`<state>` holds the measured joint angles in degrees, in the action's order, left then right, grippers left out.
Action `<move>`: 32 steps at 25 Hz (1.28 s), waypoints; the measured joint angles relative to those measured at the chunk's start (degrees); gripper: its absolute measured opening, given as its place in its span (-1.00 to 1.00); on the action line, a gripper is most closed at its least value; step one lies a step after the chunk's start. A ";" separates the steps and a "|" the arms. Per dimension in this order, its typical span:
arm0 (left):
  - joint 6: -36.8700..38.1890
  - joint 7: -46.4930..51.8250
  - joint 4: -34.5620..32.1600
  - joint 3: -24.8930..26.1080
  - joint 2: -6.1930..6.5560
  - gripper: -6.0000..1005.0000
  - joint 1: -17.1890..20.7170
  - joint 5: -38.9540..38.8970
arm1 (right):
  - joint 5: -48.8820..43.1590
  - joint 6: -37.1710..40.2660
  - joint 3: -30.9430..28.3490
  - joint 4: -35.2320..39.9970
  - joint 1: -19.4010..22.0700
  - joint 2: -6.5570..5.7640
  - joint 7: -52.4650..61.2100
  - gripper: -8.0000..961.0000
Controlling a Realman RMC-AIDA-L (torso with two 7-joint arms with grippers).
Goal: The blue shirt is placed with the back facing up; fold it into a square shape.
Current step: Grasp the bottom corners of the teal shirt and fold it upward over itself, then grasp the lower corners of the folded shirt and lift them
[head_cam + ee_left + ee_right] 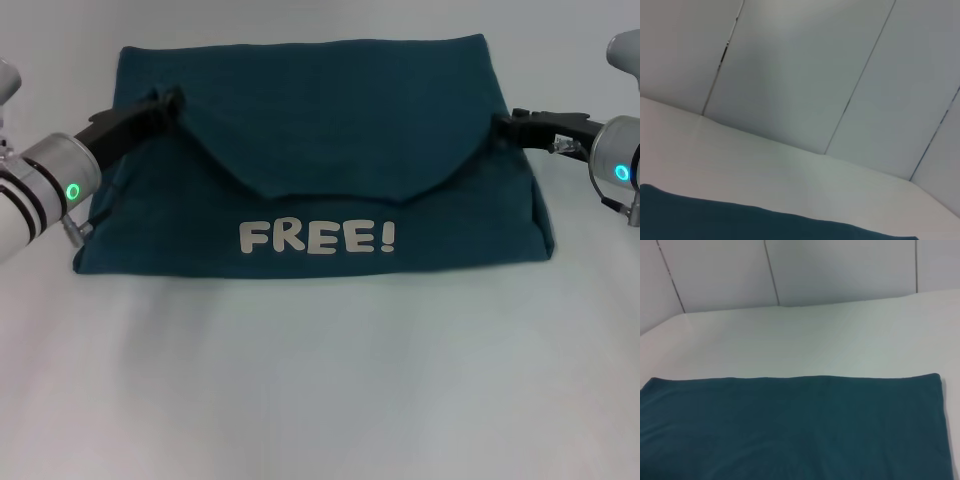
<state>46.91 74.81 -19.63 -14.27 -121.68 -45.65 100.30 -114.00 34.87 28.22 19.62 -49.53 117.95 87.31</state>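
Observation:
The blue shirt point(320, 130) lies across the far half of the white table point(320, 380). It is folded into a wide band, with a pointed flap hanging over the white "FREE!" lettering point(316, 238) on the near part. My left gripper point(168, 100) is at the shirt's left edge, opening to let go of a puckered bit of fabric. My right gripper point(503, 125) is at the shirt's right edge, opening to let go of the fabric there. A strip of the shirt shows in the left wrist view point(715, 222), and a flat plain stretch of it in the right wrist view point(790, 425).
The white table runs bare from the shirt to the near edge. A panelled grey-white wall point(805, 75) stands behind the table, also seen in the right wrist view point(790, 270).

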 joint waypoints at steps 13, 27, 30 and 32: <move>1.17 0.28 -2.93 -0.03 -0.05 0.00 3.97 -8.99 | 0.01 1.92 -0.16 0.32 0.39 -1.23 0.24 0.24; 19.02 5.77 -9.11 -6.11 -0.77 0.79 14.29 -8.40 | 0.43 23.28 -0.67 5.66 7.93 -2.51 5.08 0.24; 22.29 5.76 -10.43 -6.40 -1.25 0.79 16.36 -8.40 | 1.20 27.59 -0.30 8.24 11.07 -1.80 6.59 0.25; 24.33 5.60 -11.61 -7.45 -1.56 0.79 18.28 -8.39 | 1.08 29.33 0.07 9.01 12.40 -1.74 7.49 0.28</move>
<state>71.23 80.41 -31.24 -21.72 -123.24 -27.37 91.91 -112.93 64.19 28.29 28.64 -37.13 116.20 94.80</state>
